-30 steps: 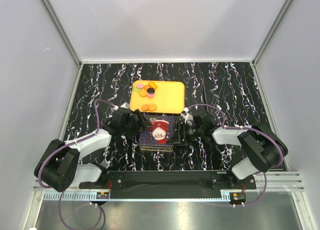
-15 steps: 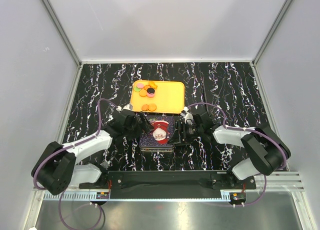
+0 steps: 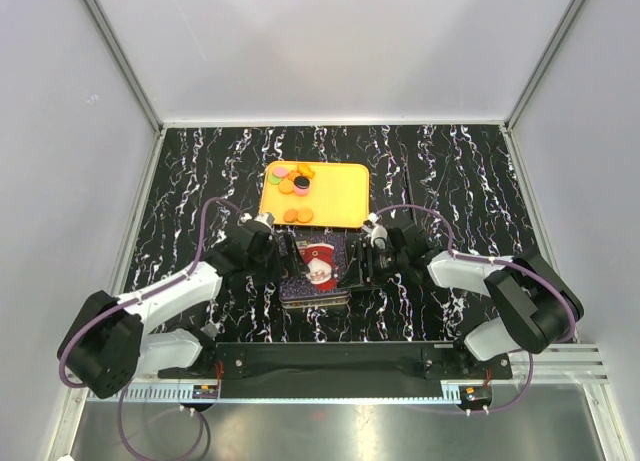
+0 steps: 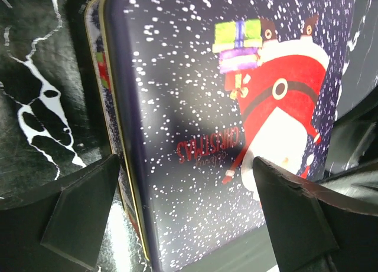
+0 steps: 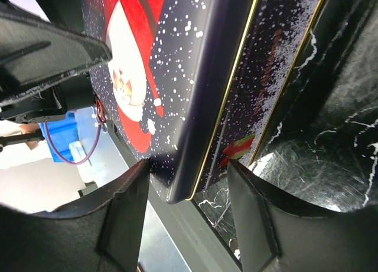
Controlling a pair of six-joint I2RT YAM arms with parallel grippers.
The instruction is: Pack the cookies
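Front-centre on the worktop, left gripper spreads wide, empty, over the Santa tin lid; right gripper, half-closed, straddles its rim, hold unclear. Uneven pinching could skid the lid.

Rectangular dark-blue tin on black, white-veined table, on the near side of orange tray, the two close, contact not clear from above; lid printed with falling snow, a Santa in red and white, stacked green and purple gift boxes, red script lettering. Lid sits off square on base: in left wrist view a gold-rimmed strip of base shows past one long side of the lid, and in right wrist view the lid wall stands over the base wall, both gold-edged. Plain white walls with aluminium corner posts close in the table on three sides.
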